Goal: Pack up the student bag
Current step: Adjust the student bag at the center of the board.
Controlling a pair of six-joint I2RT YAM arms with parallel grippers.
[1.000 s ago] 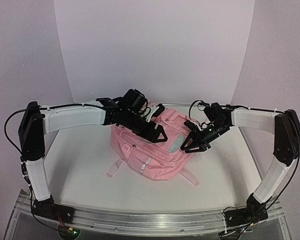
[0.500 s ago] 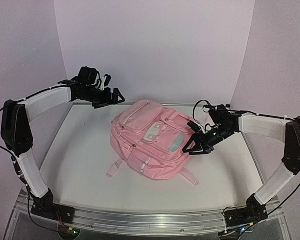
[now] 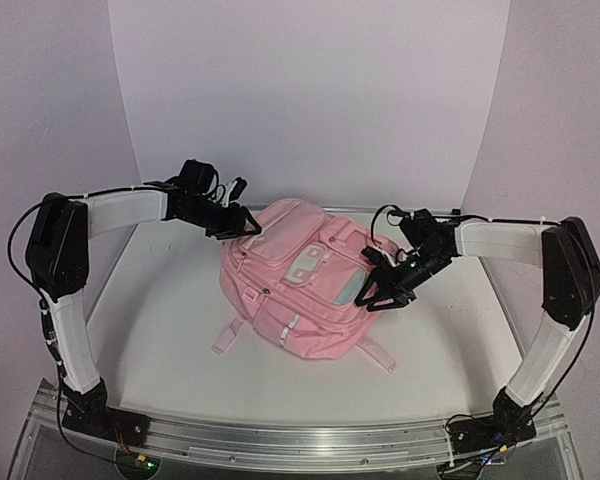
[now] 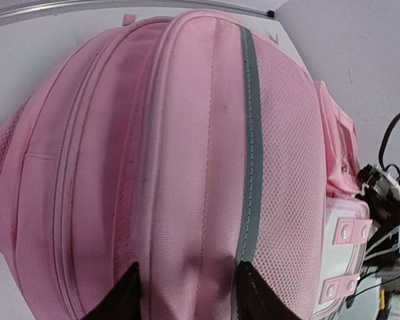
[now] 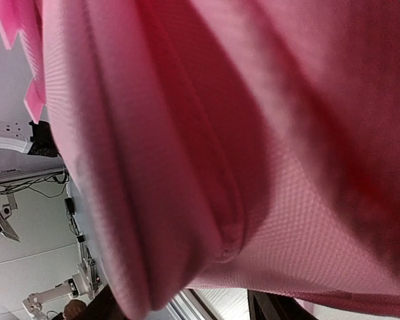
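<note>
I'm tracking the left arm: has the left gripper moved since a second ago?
Yes. The left gripper was over the middle of the student bag; now it sits at the bag's far left corner, nearer the back wall.

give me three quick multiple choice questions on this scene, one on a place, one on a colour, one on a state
1. Where is the student bag?
A. lying on the white table
B. hanging on the back wall
C. on the floor

2. In the left wrist view, what colour is the band running along the bag?
A. yellow
B. grey
C. green

3. How does the bag lie?
A. standing upright
B. front pockets down
C. front pockets up

Answers:
1 A, the top view shows it resting mid-table.
2 B, a grey band crosses the pink fabric.
3 C, the pockets and white patch face the overhead camera.
</note>
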